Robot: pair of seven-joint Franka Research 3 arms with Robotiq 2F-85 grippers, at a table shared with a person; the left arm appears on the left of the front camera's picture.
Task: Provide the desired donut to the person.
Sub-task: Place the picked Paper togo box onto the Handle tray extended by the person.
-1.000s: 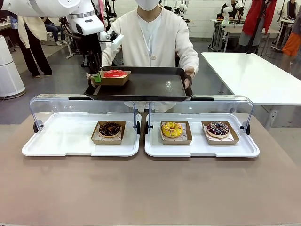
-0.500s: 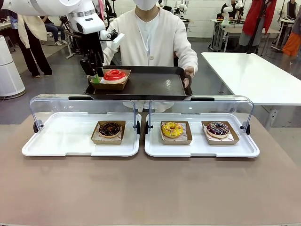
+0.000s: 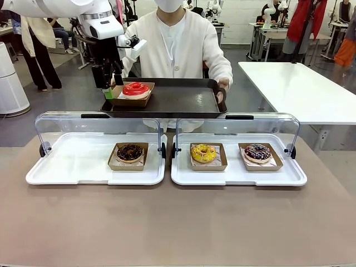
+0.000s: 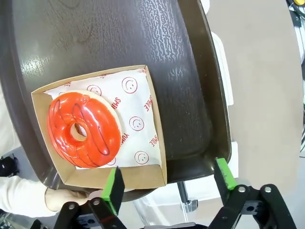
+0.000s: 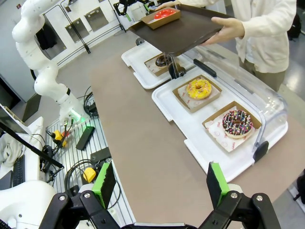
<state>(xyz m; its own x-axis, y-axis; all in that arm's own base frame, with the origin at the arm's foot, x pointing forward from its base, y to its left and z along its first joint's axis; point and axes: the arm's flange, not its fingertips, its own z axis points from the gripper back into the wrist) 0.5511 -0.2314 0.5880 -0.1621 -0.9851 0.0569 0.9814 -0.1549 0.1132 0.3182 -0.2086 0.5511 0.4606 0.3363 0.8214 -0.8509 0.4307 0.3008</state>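
Left pincer (image 4: 169,179) jaws wide apart, gripping nothing. Red-glazed ring donut (image 4: 83,130) sits on smiley-print paper in a brown cardboard box (image 4: 143,174) on a dark brown plastic tray (image 4: 143,43). One green pad (image 4: 114,185) overlaps the box's near wall. Person's hand (image 4: 66,198) at the tray rim.

In the front view the person (image 3: 177,41) is cut off at the head by the top edge. Their lower body is hidden behind the tray (image 3: 178,114), and their hand at the tray's left end is largely covered by the left gripper (image 3: 113,88). In the left wrist view the tray runs off the top and left edges, with that hand (image 4: 66,199) tucked partly beneath it. In the right wrist view the tray hides part of the chocolate donut (image 5: 162,60).
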